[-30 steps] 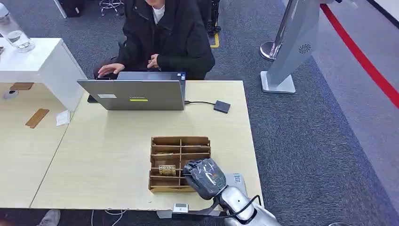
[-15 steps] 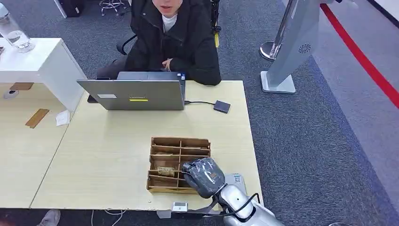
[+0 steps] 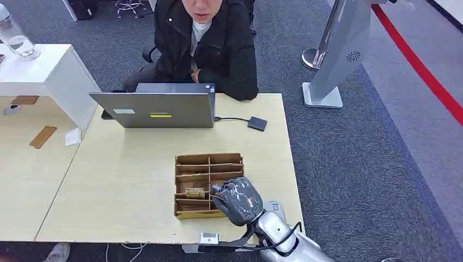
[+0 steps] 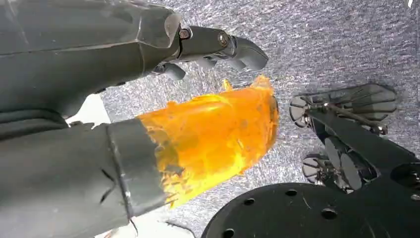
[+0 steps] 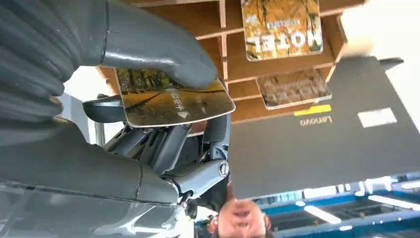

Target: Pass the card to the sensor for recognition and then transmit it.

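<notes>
Pinching the card (image 5: 173, 104) between thumb and fingers (image 5: 163, 54), our right hand (image 3: 238, 200) is now lifting it just clear of the wooden organizer (image 3: 188, 214), which has shifted since a second ago. Beyond our fingertips, another card (image 5: 282, 27) reads "HOTEL"; the laptop (image 3: 158, 109) reads "Lenovo". Our left hand (image 4: 99, 144) is hanging, fingers apart, holding nothing.

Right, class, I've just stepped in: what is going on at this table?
The robot's right hand pinches a card between its thumb and fingers, right beside the wooden organiser on the table. More cards sit in the organiser's slots. A person sits across the table behind an open laptop. The left hand hangs over the carpet and holds nothing.
</notes>
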Robot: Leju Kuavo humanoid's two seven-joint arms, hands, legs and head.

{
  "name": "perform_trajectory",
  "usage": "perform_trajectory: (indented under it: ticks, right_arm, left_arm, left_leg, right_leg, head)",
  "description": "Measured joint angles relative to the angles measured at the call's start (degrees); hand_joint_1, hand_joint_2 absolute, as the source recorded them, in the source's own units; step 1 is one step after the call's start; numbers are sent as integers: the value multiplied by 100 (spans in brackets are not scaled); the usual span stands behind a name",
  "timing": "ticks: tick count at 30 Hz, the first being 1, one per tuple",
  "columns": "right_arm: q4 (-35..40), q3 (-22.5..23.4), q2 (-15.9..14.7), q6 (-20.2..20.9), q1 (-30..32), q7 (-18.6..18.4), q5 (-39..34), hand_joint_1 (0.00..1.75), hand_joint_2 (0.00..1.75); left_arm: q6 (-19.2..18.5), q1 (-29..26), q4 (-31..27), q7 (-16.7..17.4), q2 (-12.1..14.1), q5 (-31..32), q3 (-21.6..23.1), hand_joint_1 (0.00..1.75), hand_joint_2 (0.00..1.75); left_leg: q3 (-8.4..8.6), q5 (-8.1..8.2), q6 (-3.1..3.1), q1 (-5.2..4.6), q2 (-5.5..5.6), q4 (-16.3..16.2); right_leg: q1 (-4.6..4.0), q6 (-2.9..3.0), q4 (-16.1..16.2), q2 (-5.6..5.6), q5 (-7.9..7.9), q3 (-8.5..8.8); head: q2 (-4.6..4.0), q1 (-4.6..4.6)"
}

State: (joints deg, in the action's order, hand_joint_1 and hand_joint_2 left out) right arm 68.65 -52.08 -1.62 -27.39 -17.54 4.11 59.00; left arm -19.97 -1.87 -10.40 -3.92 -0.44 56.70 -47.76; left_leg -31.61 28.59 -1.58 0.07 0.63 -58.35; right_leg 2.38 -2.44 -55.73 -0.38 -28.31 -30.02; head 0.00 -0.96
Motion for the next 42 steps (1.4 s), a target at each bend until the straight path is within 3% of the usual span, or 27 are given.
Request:
perform_trajectory:
  ticks: [1, 2, 3, 6, 7, 8, 13, 27, 37, 42]
  right_arm:
    - [43, 52, -7, -28, 53, -188, 203, 175, 175]
    - [149, 156, -9, -46, 200, -411, 484, 175, 175]
    - [335, 314, -17, -50, 414, -628, 794, 175, 175]
    - [757, 595, -68, -52, 809, -708, 1147, 175, 175]
    - [878, 688, -105, -72, 890, -712, 1182, 175, 175]
    - [962, 770, -116, -94, 963, -710, 1197, 175, 175]
    - [1287, 1103, -218, -269, 1191, -692, 1280, 175, 175]
    - [1943, 1711, -503, -566, 1727, -692, 1377, 175, 175]
    - [2201, 2009, -546, -719, 2034, -692, 1221, 175, 175]
    - [2273, 2103, -555, -785, 2192, -649, 965, 175, 175]
  left_arm:
    - [274, 10, -6, -259, -132, 166, 4, 0, 0]
    - [776, 19, -86, -644, -311, 376, 20, 0, 0]
    - [1767, 112, -171, -1088, -585, 517, 72, 0, 0]
    - [4997, 441, -142, -1651, -1280, 509, 175, 0, 0]
    - [5657, 510, -138, -1771, -1438, 479, 186, 0, 0]
    - [5972, 538, -122, -1911, -1528, 467, 212, 0, 0]
    - [5316, 610, -120, -2268, -1631, 352, 212, 0, 0]
    - [5256, 620, -120, -2810, -1650, 172, 219, 0, 0]
    - [5368, 617, -118, -2592, -1657, 94, 221, 0, 0]
    - [5400, 617, -118, -2325, -1663, 98, 219, 0, 0]
  left_leg:
    - [22, -1, -1, -2, 2, -1]
    - [22, -3, -3, -15, 9, -3]
    - [8, -7, -9, -23, 35, -3]
    - [-12, -16, -24, -23, 48, -3]
    - [-9, -14, -24, -25, 37, -3]
    - [-4, -13, -24, -19, 17, -4]
    - [-7, -15, -24, -20, 7, -6]
    - [-8, -15, -23, -8, 4, -6]
    - [-8, -15, -23, -8, 4, -6]
    - [-10, -15, -23, -8, 4, -6]
  right_leg:
    - [0, 0, 1, -1, 4, -8]
    - [6, -1, 5, -11, 4, -11]
    - [16, -1, 5, -35, 4, -8]
    - [20, -6, 0, -50, 8, 4]
    - [22, -14, 3, -39, 14, 5]
    - [16, -20, 14, -18, 20, 3]
    - [16, -18, 14, -11, 27, -7]
    - [5, -12, 14, -7, 30, -11]
    - [4, -12, 14, -7, 30, -11]
    - [4, -12, 14, -7, 30, -11]
  head:
    - [0, 2]
    - [0, -4]
    - [0, 9]
    - [0, -7]
    - [0, -11]
    - [0, -11]
    - [0, 0]
    - [0, 0]
    - [0, 2]
    - [0, 2]
